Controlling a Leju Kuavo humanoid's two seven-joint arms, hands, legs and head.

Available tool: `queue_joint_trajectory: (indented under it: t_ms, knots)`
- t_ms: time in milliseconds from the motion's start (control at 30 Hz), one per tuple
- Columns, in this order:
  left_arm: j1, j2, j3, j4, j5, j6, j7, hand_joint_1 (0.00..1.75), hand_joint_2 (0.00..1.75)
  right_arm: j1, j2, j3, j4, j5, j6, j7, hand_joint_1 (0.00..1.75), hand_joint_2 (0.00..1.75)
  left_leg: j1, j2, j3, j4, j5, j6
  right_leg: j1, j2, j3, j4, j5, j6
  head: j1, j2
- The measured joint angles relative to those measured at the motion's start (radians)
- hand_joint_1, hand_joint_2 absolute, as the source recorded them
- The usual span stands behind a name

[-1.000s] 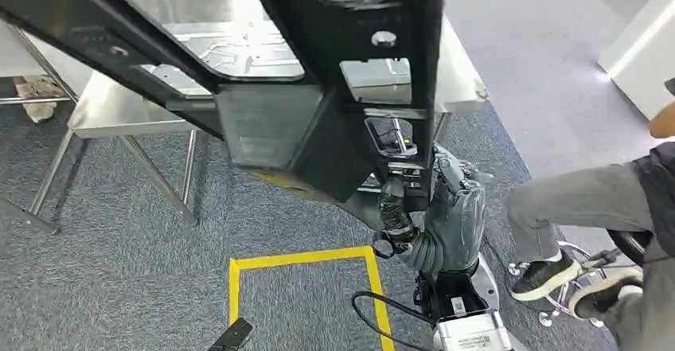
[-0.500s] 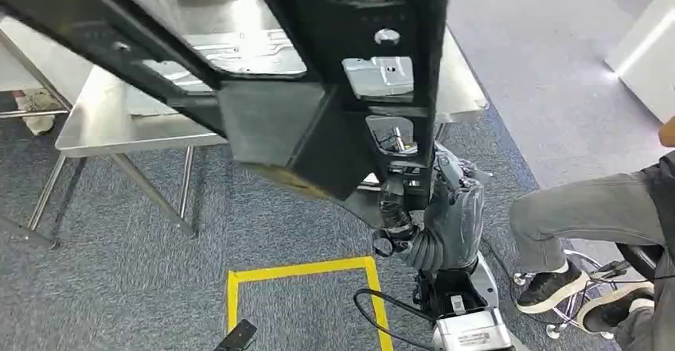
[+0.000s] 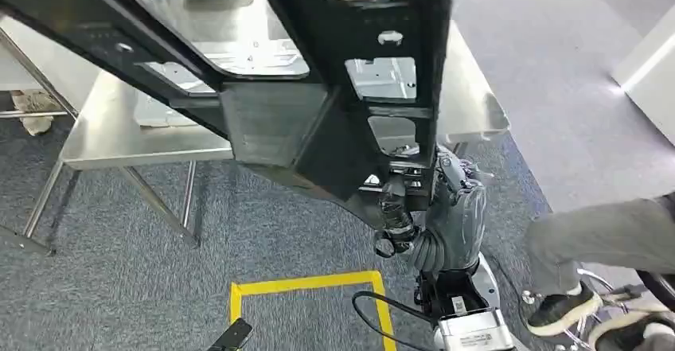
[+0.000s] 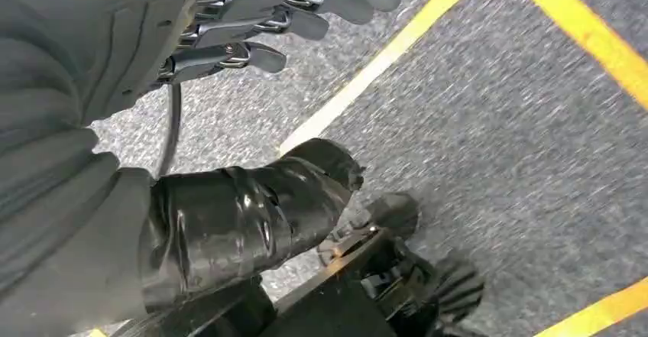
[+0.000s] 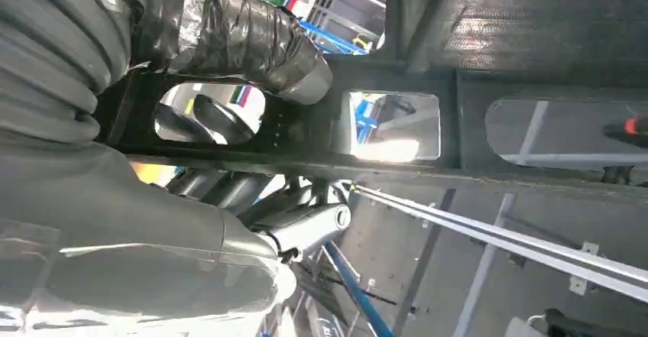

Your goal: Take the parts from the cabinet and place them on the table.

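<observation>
The right robot hand stays clamped on the black frame part, now nearer the steel worktop; left robot hand hangs apart.

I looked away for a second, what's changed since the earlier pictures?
The view has crept closer to the steel table, and the seated person's leg sits lower and further right. The right robot hand still grips the black frame part; the left robot hand hangs empty.
</observation>
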Motion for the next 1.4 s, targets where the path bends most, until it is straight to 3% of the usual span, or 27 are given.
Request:
queue_joint_trajectory:
  t_ms: [67, 100, 167, 233, 267, 367, 400, 433, 467, 500, 567, 633, 667, 733, 800, 867, 900, 933, 967, 1033, 1067, 1100, 1133, 1167, 1267, 1333, 1400]
  knots:
    - [0.000, 0.000, 0.000, 0.000, -0.005, -0.002, 0.000, 0.00, 1.75, 0.000, -0.001, 0.000, 0.000, -0.004, 0.000, -0.001, 1.75, 1.75, 0.000, 0.000, 0.019, 0.000, -0.023, -0.007, 0.007, 0.001, 0.037, -0.135, 0.124, -0.015, 0.000, 0.000]
    - [-0.002, 0.000, 0.000, 0.000, -0.006, -0.003, 0.000, 0.00, 1.75, -0.002, -0.002, 0.000, 0.001, -0.008, 0.001, -0.001, 1.75, 1.75, -0.002, -0.004, 0.022, 0.001, -0.027, -0.013, 0.014, 0.000, 0.033, -0.137, 0.077, -0.017, -0.004, 0.000]
    - [-0.004, 0.000, 0.000, 0.000, -0.006, -0.003, 0.000, 0.00, 1.75, -0.001, -0.003, -0.001, 0.000, -0.008, 0.001, -0.002, 1.75, 1.75, -0.002, -0.002, 0.030, 0.005, -0.029, -0.025, 0.011, 0.003, 0.043, -0.145, 0.099, -0.029, -0.005, 0.000]
    - [-0.006, 0.002, 0.000, 0.000, -0.006, -0.005, 0.000, 0.00, 1.75, -0.002, -0.003, -0.001, 0.000, -0.008, 0.001, -0.003, 1.75, 1.75, -0.003, 0.000, 0.033, 0.005, -0.044, -0.034, 0.004, 0.003, 0.064, -0.151, 0.096, -0.038, -0.006, 0.000]
    - [-0.006, 0.002, 0.000, 0.000, -0.006, -0.004, 0.000, 0.00, 1.75, -0.003, -0.003, -0.001, 0.000, -0.008, 0.002, -0.003, 1.75, 1.75, -0.001, 0.002, 0.020, 0.046, -0.048, -0.039, 0.005, 0.002, 0.074, -0.153, 0.091, -0.043, -0.005, 0.000]
    - [-0.007, 0.001, 0.000, 0.000, -0.006, -0.004, 0.000, 0.00, 1.75, -0.004, -0.003, -0.001, 0.000, -0.008, 0.002, -0.004, 1.75, 1.75, 0.004, 0.005, -0.126, 0.262, -0.116, -0.053, 0.006, 0.000, 0.089, -0.153, 0.072, -0.052, -0.006, 0.000]
    - [-0.005, 0.001, 0.000, 0.000, -0.006, -0.004, 0.000, 0.00, 1.75, -0.004, -0.003, -0.001, 0.000, -0.008, 0.002, -0.004, 1.75, 1.75, 0.005, 0.005, -0.164, 0.301, -0.142, -0.056, 0.007, 0.001, 0.095, -0.153, 0.066, -0.053, -0.006, 0.000]
    - [-0.002, 0.001, 0.000, 0.000, -0.006, -0.004, 0.000, 0.00, 1.75, -0.003, -0.003, -0.001, 0.000, -0.009, 0.002, -0.004, 1.75, 1.75, 0.007, 0.005, -0.184, 0.301, -0.143, -0.058, 0.007, 0.003, 0.105, -0.153, 0.058, -0.052, -0.006, 0.000]
    - [-0.001, 0.001, 0.000, 0.000, -0.006, -0.004, 0.000, 0.00, 1.75, -0.003, -0.003, -0.001, 0.000, -0.009, 0.002, -0.004, 1.75, 1.75, 0.007, 0.005, -0.183, 0.263, -0.117, -0.057, 0.007, 0.005, 0.118, -0.153, 0.049, -0.051, -0.006, 0.000]
    - [-0.001, 0.001, 0.000, 0.000, -0.006, -0.004, 0.000, 0.00, 1.75, -0.003, -0.003, -0.001, 0.000, -0.009, 0.002, -0.004, 1.75, 1.75, 0.007, 0.006, -0.167, 0.198, -0.067, -0.054, 0.007, 0.006, 0.132, -0.153, 0.039, -0.049, -0.007, 0.000]
    - [-0.001, 0.002, 0.000, 0.000, -0.006, -0.004, 0.000, 0.00, 1.75, -0.003, -0.003, -0.001, 0.000, -0.010, 0.001, -0.004, 1.75, 1.75, 0.006, 0.008, -0.121, 0.030, 0.088, -0.041, 0.007, 0.005, 0.148, -0.155, 0.018, -0.043, -0.006, 0.000]
    - [-0.003, 0.003, 0.000, 0.000, -0.006, -0.005, 0.002, 0.00, 1.75, -0.003, -0.003, -0.001, 0.000, -0.011, -0.001, -0.003, 1.75, 1.75, -0.004, 0.006, -0.117, 0.024, 0.042, -0.030, 0.009, 0.008, 0.160, -0.150, 0.005, -0.029, -0.004, 0.000]
    - [0.000, 0.003, 0.000, 0.000, -0.006, -0.005, 0.003, 0.00, 1.75, -0.001, -0.003, -0.001, 0.000, -0.012, -0.001, -0.002, 1.75, 1.75, -0.005, 0.006, -0.114, 0.014, 0.065, -0.025, 0.008, 0.008, 0.168, -0.151, 0.001, -0.022, -0.003, 0.000]
    - [0.001, 0.002, 0.000, 0.000, -0.007, -0.006, 0.003, 0.00, 1.75, -0.003, -0.003, -0.002, 0.000, -0.012, -0.001, -0.003, 1.75, 1.75, 0.001, 0.006, -0.094, 0.008, 0.069, -0.016, 0.010, 0.008, 0.176, -0.138, -0.002, -0.015, -0.001, 0.000]
    - [-0.002, 0.004, 0.000, 0.000, -0.008, -0.006, 0.003, 0.00, 1.75, -0.004, -0.003, -0.003, 0.000, -0.012, -0.001, -0.003, 1.75, 1.75, 0.002, 0.006, -0.079, 0.004, 0.062, -0.007, 0.006, 0.005, 0.134, -0.055, -0.024, -0.008, 0.005, 0.000]
    - [-0.005, 0.005, 0.000, 0.000, -0.009, -0.006, 0.003, 0.00, 1.75, -0.002, -0.004, -0.003, 0.000, -0.012, -0.001, -0.002, 1.75, 1.75, 0.001, 0.006, -0.073, 0.004, 0.050, -0.002, 0.005, 0.005, 0.032, 0.098, -0.081, -0.001, 0.009, 0.000]
    - [-0.003, 0.005, 0.000, 0.000, -0.009, -0.006, 0.003, 0.00, 1.75, -0.001, -0.004, -0.003, 0.000, -0.012, -0.002, -0.002, 1.75, 1.75, 0.001, 0.006, -0.067, 0.005, 0.043, -0.002, 0.005, 0.005, -0.011, 0.150, -0.110, 0.001, 0.008, 0.000]
    - [-0.002, 0.005, 0.000, 0.000, -0.009, -0.006, 0.003, 0.00, 1.75, 0.001, -0.004, -0.003, 0.000, -0.013, -0.002, -0.003, 1.75, 1.75, 0.001, 0.005, -0.057, 0.005, 0.035, -0.003, 0.004, 0.004, -0.034, 0.161, -0.114, 0.003, 0.009, 0.000]
    - [0.000, 0.005, 0.000, 0.000, -0.009, -0.006, 0.003, 0.00, 1.75, 0.002, -0.004, -0.003, 0.000, -0.019, -0.004, -0.004, 1.75, 1.75, 0.001, 0.005, -0.046, 0.005, 0.027, -0.003, 0.004, 0.004, -0.036, 0.133, -0.096, 0.003, 0.009, 0.000]
    - [0.000, 0.005, 0.000, 0.000, -0.009, -0.009, 0.003, 0.00, 1.75, 0.002, -0.004, -0.004, 0.000, -0.046, -0.009, -0.013, 1.75, 1.75, 0.001, 0.003, -0.016, 0.005, 0.007, -0.007, 0.004, 0.004, 0.004, -0.002, -0.002, -0.002, 0.008, 0.000]
    - [-0.001, 0.005, 0.000, 0.000, -0.009, -0.011, 0.003, 0.00, 1.75, 0.002, -0.005, -0.009, 0.000, -0.064, -0.011, -0.018, 1.75, 1.75, 0.001, 0.003, 0.000, 0.005, -0.007, -0.012, 0.005, 0.003, 0.032, -0.098, 0.082, -0.007, 0.009, 0.000]
    - [-0.002, 0.005, 0.000, 0.000, -0.009, -0.012, 0.003, 0.00, 1.75, 0.004, -0.007, -0.015, 0.001, -0.083, -0.014, -0.021, 1.75, 1.75, -0.002, 0.003, 0.008, 0.011, -0.018, -0.017, 0.010, 0.003, 0.030, -0.124, 0.102, -0.016, 0.011, 0.000]
    - [-0.005, 0.005, 0.000, 0.000, -0.009, -0.012, 0.005, 0.00, 1.75, 0.004, -0.009, -0.021, 0.001, -0.097, -0.017, -0.022, 1.75, 1.75, -0.002, 0.001, -0.001, 0.006, -0.020, -0.021, 0.014, 0.001, 0.034, -0.124, 0.072, -0.025, 0.008, 0.000]
    - [-0.005, 0.005, 0.000, 0.000, -0.009, -0.012, 0.006, 0.00, 1.75, 0.007, -0.013, -0.028, -0.002, -0.111, -0.019, -0.021, 1.75, 1.75, -0.002, 0.002, 0.002, 0.002, -0.024, -0.028, 0.013, 0.002, 0.036, -0.128, 0.098, -0.032, 0.008, 0.000]
    - [-0.004, 0.011, 0.000, 0.000, -0.010, -0.011, 0.004, 0.00, 1.75, 0.010, -0.029, -0.053, -0.003, -0.137, -0.008, -0.008, 1.75, 1.75, -0.003, 0.005, 0.005, 0.033, -0.025, -0.039, 0.007, 0.006, 0.066, -0.143, 0.086, -0.050, 0.008, 0.000]
    - [-0.006, 0.011, 0.000, 0.000, -0.008, -0.011, -0.002, 0.00, 1.75, 0.010, -0.044, -0.071, -0.003, -0.135, 0.017, 0.015, 1.75, 1.75, -0.001, 0.006, -0.065, 0.161, -0.045, -0.044, 0.006, 0.004, 0.084, -0.148, 0.077, -0.061, 0.007, 0.000]
    - [-0.002, 0.011, 0.000, 0.000, 0.004, -0.014, -0.008, 0.00, 1.75, 0.013, -0.062, -0.098, 0.000, -0.132, 0.049, 0.045, 1.75, 1.75, 0.003, 0.006, -0.160, 0.289, -0.109, -0.053, 0.008, 0.004, 0.092, -0.148, 0.066, -0.062, 0.007, 0.000]
